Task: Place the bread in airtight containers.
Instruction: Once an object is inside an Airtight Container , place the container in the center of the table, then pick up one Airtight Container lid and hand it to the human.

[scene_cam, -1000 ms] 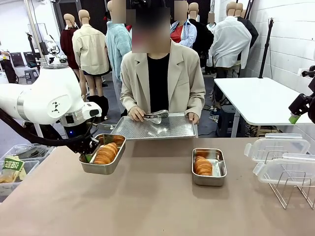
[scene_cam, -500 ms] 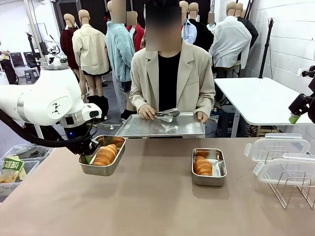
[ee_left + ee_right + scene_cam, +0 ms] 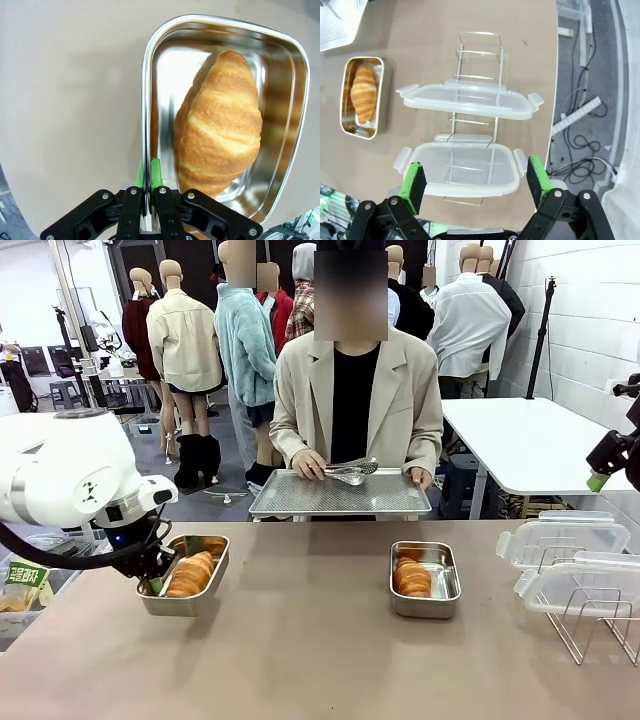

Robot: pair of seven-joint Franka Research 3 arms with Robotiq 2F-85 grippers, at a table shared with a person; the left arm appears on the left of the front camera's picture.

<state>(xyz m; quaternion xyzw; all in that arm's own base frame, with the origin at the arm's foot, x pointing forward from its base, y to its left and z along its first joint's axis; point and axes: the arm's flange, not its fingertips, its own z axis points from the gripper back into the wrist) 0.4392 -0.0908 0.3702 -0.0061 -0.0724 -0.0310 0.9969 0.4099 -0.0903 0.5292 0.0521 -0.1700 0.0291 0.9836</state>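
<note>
My left gripper (image 3: 153, 585) is shut on the near left rim of an airtight container (image 3: 150, 604) at the table's left; a golden ridged bread (image 3: 190, 573) lies inside. In the left wrist view the green pads (image 3: 156, 172) pinch the steel rim (image 3: 145, 100), with the bread (image 3: 220, 125) just right of them. A second container (image 3: 448, 585) right of centre holds another bread (image 3: 412, 578). My right gripper (image 3: 476, 180) hangs open above two clear lids (image 3: 470, 100) on a wire rack (image 3: 477, 55); at the front view's right edge it is up high (image 3: 600, 478).
Across the table a person holds a perforated steel tray (image 3: 300, 502) with tongs (image 3: 350, 472) on it. The wire rack (image 3: 590, 625) with the lids (image 3: 560, 540) stands at the table's right edge. A white side table (image 3: 520, 440) is behind.
My left gripper has drawn its container and bread to the left and down toward the table. The person has stepped right with the tray. The right arm has not moved.
</note>
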